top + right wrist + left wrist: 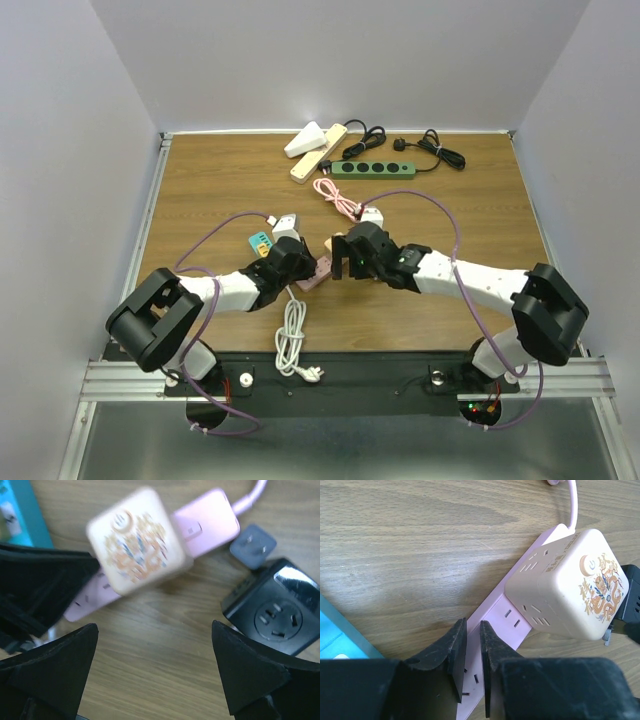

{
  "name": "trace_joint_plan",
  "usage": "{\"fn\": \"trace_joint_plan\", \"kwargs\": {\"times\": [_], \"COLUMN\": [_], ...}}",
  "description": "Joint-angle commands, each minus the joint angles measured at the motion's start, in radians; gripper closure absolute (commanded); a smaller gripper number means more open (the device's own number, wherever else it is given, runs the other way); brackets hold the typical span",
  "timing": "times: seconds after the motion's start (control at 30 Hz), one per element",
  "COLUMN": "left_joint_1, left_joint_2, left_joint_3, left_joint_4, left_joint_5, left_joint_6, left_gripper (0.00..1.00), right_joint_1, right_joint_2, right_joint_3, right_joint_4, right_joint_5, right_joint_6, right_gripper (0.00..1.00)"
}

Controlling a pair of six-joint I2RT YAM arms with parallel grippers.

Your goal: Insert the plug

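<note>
A pink power strip lies on the wooden table, also in the top view and the right wrist view. A cream cube adapter with a dragon print sits plugged into it; it is blurred in the right wrist view. My left gripper is shut to a narrow slit, its tips on the near end of the strip. My right gripper is wide open and empty above bare wood beside the cube.
A black cube socket and a grey plug lie right of the strip. A teal object lies to the left. A green strip, a beige strip and black cables lie at the back. A white cable lies near the front.
</note>
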Motion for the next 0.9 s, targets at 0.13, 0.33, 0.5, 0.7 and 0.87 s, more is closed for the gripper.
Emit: {"fn": "trace_joint_plan", "kwargs": {"times": [0.13, 0.33, 0.5, 0.7, 0.87], "left_joint_1": [-0.059, -0.06, -0.061, -0.061, -0.059], "left_joint_2": [0.015, 0.0, -0.025, -0.035, -0.022], "left_joint_3": [-0.039, -0.051, -0.068, -0.085, -0.067], "left_joint_4": [-0.123, -0.123, -0.132, -0.131, -0.114], "left_joint_5": [0.163, 0.2, 0.204, 0.215, 0.221], "left_joint_6": [-0.021, -0.019, -0.018, -0.018, -0.015], "left_gripper": [0.74, 0.75, 0.75, 0.75, 0.75], "right_joint_1": [0.009, 0.003, -0.015, -0.064, -0.126], "right_joint_2": [0.036, 0.132, 0.206, 0.269, 0.316], "right_joint_3": [-0.045, 0.0, 0.062, 0.122, 0.178], "right_joint_4": [-0.022, 0.028, 0.07, 0.113, 0.16], "right_joint_5": [-0.004, 0.058, 0.095, 0.093, 0.073], "right_joint_6": [0.062, 0.023, -0.018, -0.069, -0.105], "right_gripper": [0.05, 0.11, 0.13, 0.13, 0.13]}}
